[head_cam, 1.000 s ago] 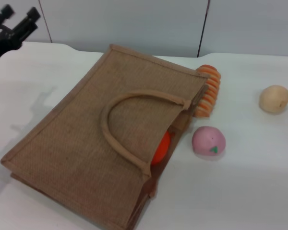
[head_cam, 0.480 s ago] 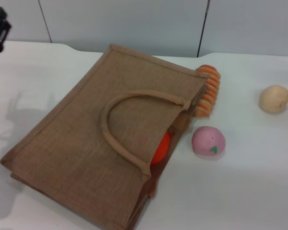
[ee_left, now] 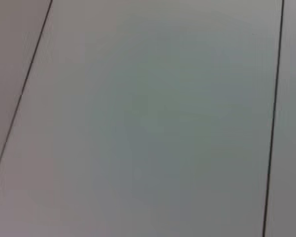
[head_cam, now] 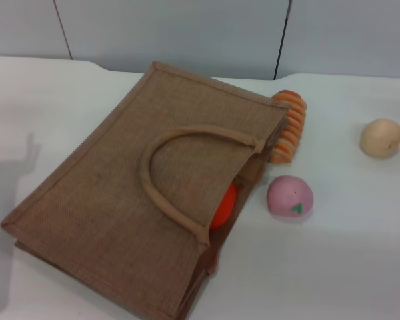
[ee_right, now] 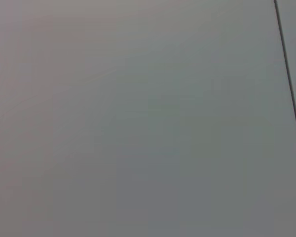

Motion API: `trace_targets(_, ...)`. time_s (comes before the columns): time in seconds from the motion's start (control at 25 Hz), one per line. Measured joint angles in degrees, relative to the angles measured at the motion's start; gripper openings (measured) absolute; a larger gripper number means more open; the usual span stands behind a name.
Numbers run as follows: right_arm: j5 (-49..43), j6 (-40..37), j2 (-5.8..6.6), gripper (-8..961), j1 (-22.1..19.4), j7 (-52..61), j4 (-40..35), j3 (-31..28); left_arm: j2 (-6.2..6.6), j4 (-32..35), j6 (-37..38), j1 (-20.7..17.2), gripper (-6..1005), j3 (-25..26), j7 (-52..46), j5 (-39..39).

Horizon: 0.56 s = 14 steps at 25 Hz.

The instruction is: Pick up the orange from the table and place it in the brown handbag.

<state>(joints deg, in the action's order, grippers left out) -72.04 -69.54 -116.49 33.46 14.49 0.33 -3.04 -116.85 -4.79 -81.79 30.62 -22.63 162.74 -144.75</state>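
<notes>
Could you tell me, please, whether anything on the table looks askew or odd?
The handbag lies flat on its side, skewed across the table. The orange only peeks from its mouth, under the handle. Nothing looks spilled or damaged.

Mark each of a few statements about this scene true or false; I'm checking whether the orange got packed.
1. The orange sits inside the brown handbag's opening, under the handle. True.
2. A gripper is holding the orange. False: no gripper appears in any view.
3. The pink fruit lies on the table outside the bag. True.
4. The handbag stands upright. False: it lies flat on its side.
5. The pale tan fruit is inside the bag. False: it rests on the table, far to the robot's right.
</notes>
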Motion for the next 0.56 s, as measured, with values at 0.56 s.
trace_targets(0.56,0.06,2.23,-0.05,891,0.09,0.00,0.11,-0.12,0.22,-0.37,-0.40,-0.13,878,-0.63,0.02,0.19)
